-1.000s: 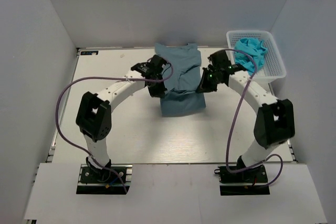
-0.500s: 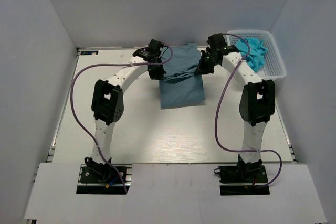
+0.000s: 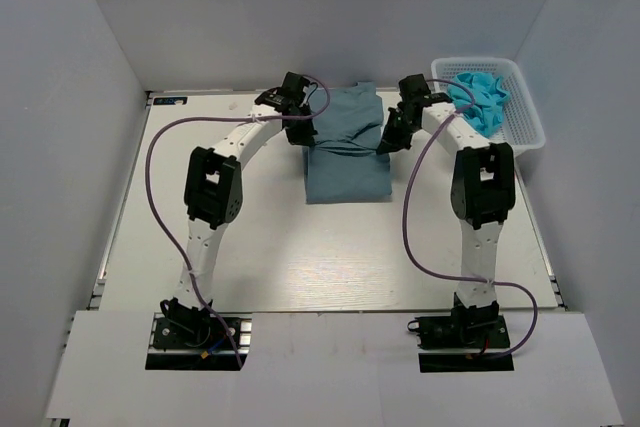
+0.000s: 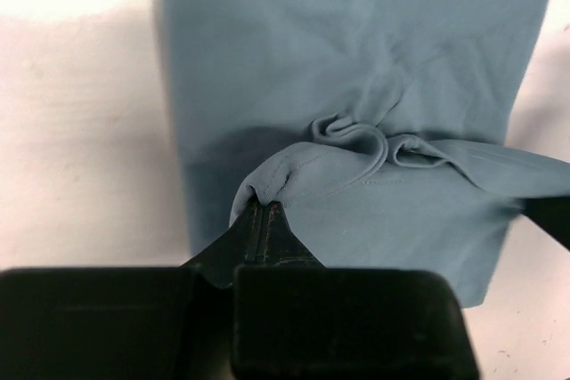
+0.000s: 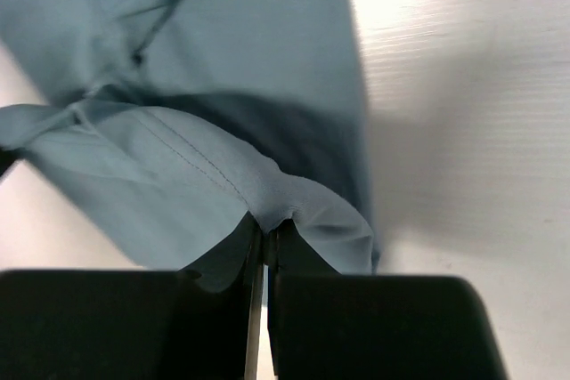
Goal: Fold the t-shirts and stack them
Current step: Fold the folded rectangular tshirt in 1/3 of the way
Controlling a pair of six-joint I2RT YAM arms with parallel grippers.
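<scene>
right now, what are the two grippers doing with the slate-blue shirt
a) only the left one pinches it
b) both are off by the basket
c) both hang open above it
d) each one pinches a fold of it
d: in the wrist views the left gripper and the right gripper are each closed on a bunched fold of the slate-blue t-shirt.

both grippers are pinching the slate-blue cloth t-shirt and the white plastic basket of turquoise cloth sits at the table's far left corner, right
Not quite: the white plastic basket of turquoise cloth sits at the far right corner, per the top external view. The left gripper and right gripper do pinch the slate-blue cloth t-shirt.
</scene>
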